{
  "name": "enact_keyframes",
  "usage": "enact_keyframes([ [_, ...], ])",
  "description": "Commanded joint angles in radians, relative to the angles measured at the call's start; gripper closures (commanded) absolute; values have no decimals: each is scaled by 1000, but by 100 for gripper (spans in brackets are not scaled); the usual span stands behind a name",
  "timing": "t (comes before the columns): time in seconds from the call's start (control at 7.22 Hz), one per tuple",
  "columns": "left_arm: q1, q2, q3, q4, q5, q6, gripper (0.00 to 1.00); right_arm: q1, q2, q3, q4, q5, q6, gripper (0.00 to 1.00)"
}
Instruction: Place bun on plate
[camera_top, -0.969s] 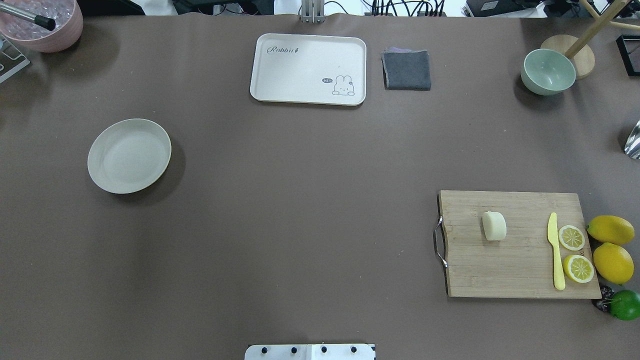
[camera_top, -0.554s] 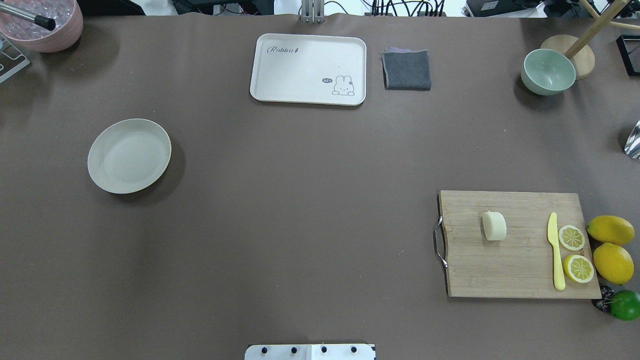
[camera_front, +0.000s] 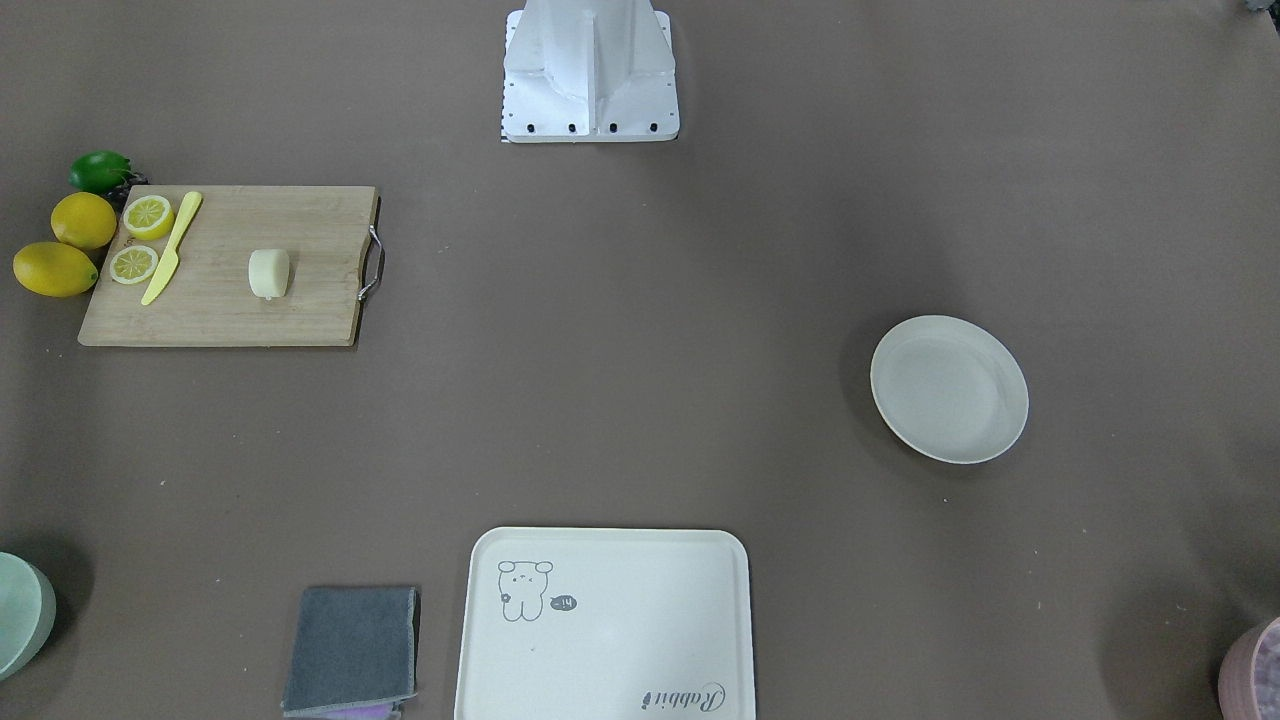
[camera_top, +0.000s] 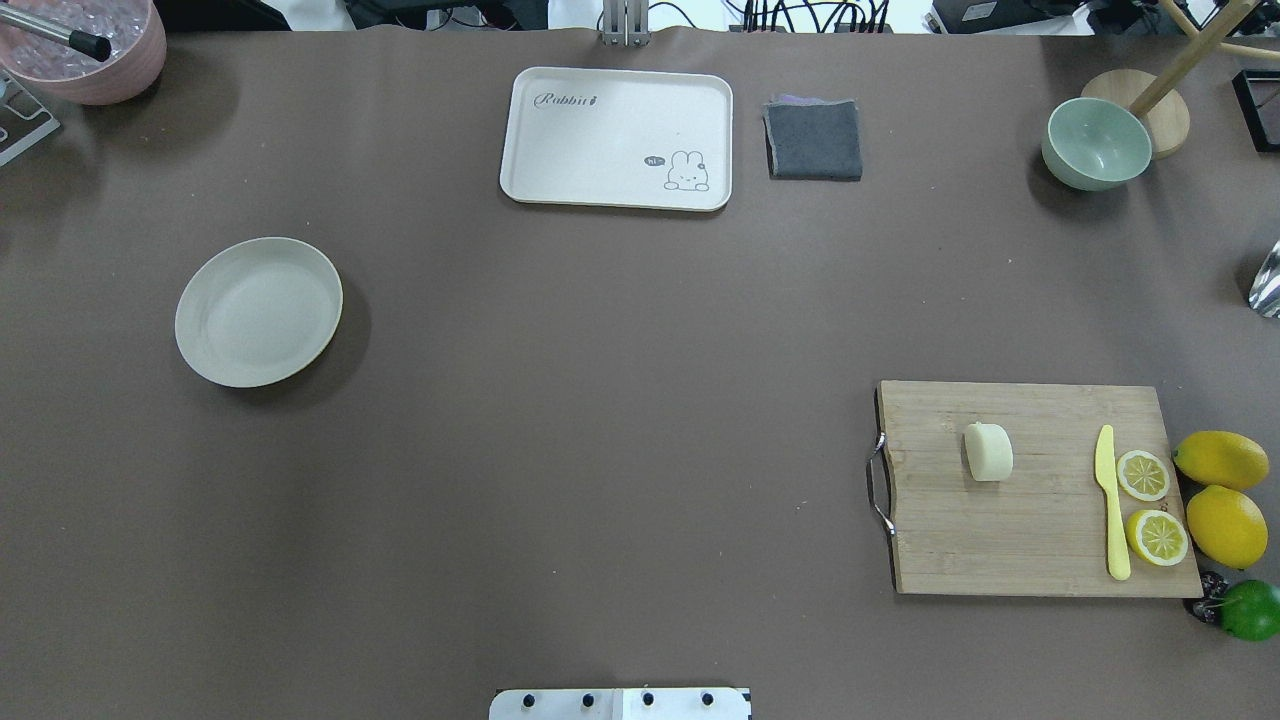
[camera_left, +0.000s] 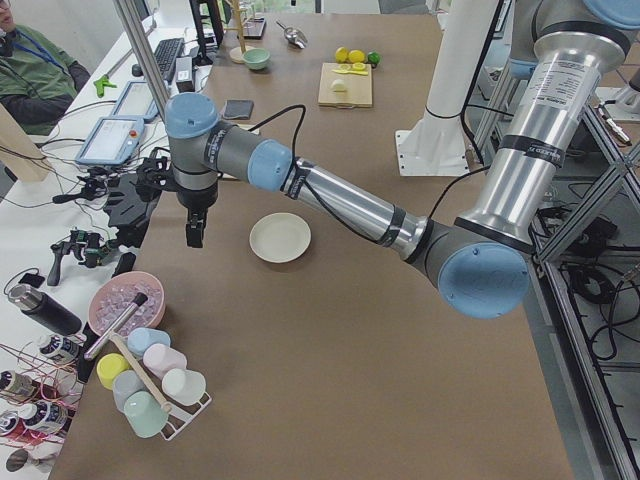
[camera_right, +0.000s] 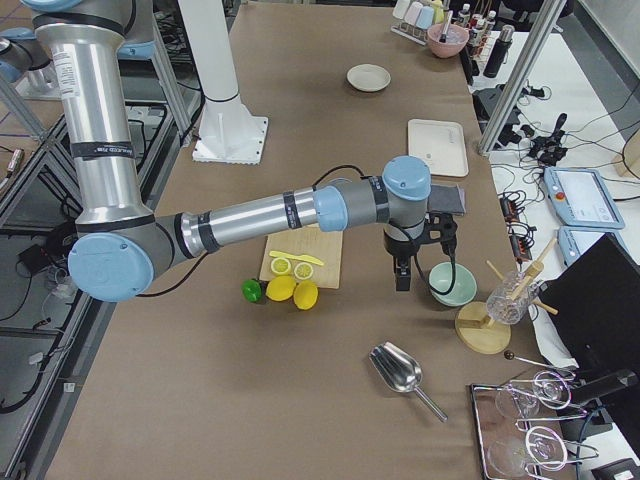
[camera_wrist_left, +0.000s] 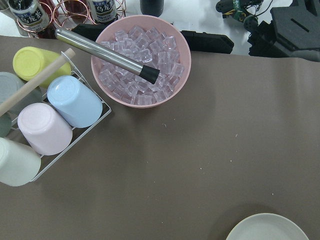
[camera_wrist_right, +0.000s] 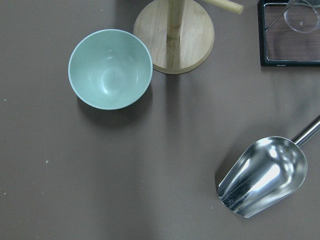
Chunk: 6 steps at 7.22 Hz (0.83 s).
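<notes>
The bun (camera_top: 988, 452) is a pale cream lump lying on a wooden cutting board (camera_top: 1030, 545) at the right of the overhead view; it also shows in the front-facing view (camera_front: 269, 273). The plate (camera_top: 258, 311), round and off-white, lies bare on the left side (camera_front: 948, 389). My left gripper (camera_left: 194, 232) hangs above the table beyond the plate, seen only in the exterior left view. My right gripper (camera_right: 402, 278) hangs beside the green bowl, far past the board, seen only in the exterior right view. I cannot tell whether either is open or shut.
On the board lie a yellow knife (camera_top: 1110, 500) and two lemon halves, with whole lemons (camera_top: 1220, 460) and a lime beside it. A cream tray (camera_top: 616, 138) and grey cloth (camera_top: 813, 140) lie at the far edge. A green bowl (camera_wrist_right: 110, 68), metal scoop (camera_wrist_right: 262, 176) and pink ice bowl (camera_wrist_left: 142, 60) stand near the table ends.
</notes>
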Motion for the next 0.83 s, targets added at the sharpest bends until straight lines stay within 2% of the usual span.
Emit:
enact_keyframes([
  [0.0,14,0,-6,-1,1,1,2,0,-7,3,0,0,0,0],
  [0.28,19,1,-7,2,3,163,2,0,-7,0,0,0,0,0],
  [0.69,132,-28,-35,2,47,192,2,0,9,-2,0,0,0,0],
])
